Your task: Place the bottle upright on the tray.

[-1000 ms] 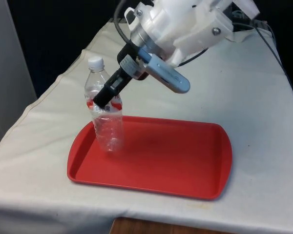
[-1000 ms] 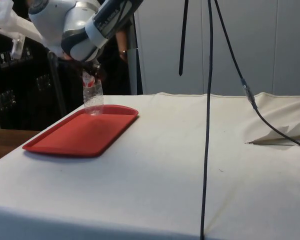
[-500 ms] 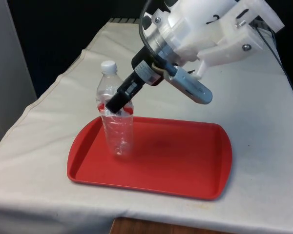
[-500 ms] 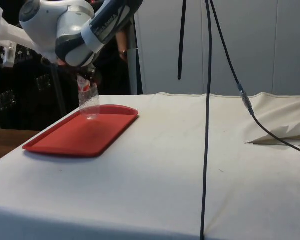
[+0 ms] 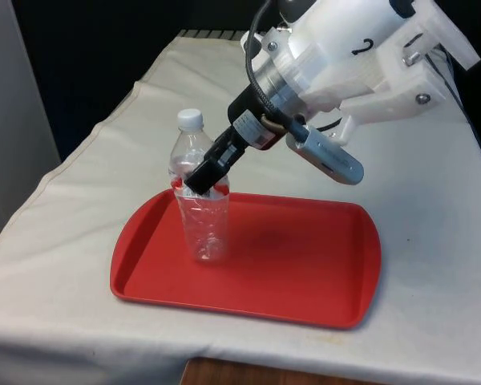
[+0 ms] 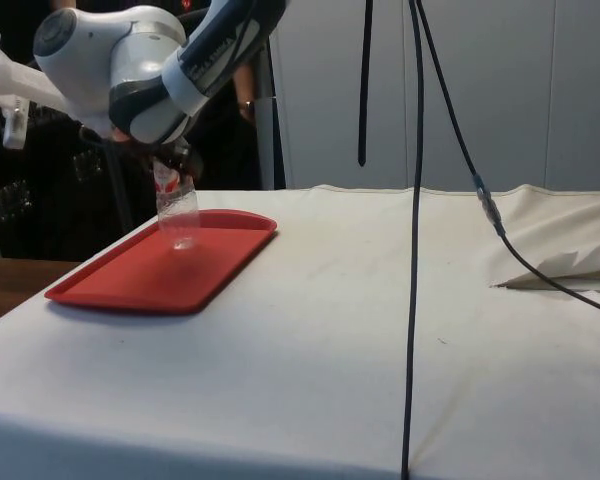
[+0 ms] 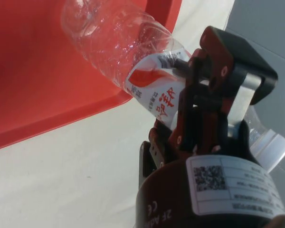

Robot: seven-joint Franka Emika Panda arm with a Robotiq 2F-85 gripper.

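Worktop (image 5: 72, 208) under a pale cloth, running from the near edge to the far end; red tray (image 5: 305, 273) lies flat near the near edge, long side across the front view, rim raised all round; in the side view the tray (image 6: 130, 275) sits toward the left, well apart from the black cable (image 6: 413, 240) hanging down mid-picture; clear plastic bottle (image 5: 204, 228) stands on the tray's left part as the front view has it, white cap (image 5: 190, 119) on top, body near upright with a slight lean, base at or just above the tray floor, contact not certain from these views; red and white label band around the bottle's upper body, seen close in the wrist view on the bottle (image 7: 118, 47); end effector (image 5: 202, 178) comes in from the upper right at a slant and is closed on the bottle at the label band, one finger either side; in the wrist view the end effector (image 7: 180, 102) presses on the label, cap past the fingers; side view shows the bottle (image 6: 178, 212) over the tray's far part, the end effector (image 6: 168, 170) at its upper body below the white arm (image 6: 140, 70); right of the tray, bare cloth; a fold of cloth (image 6: 565, 270) at the side view's right.
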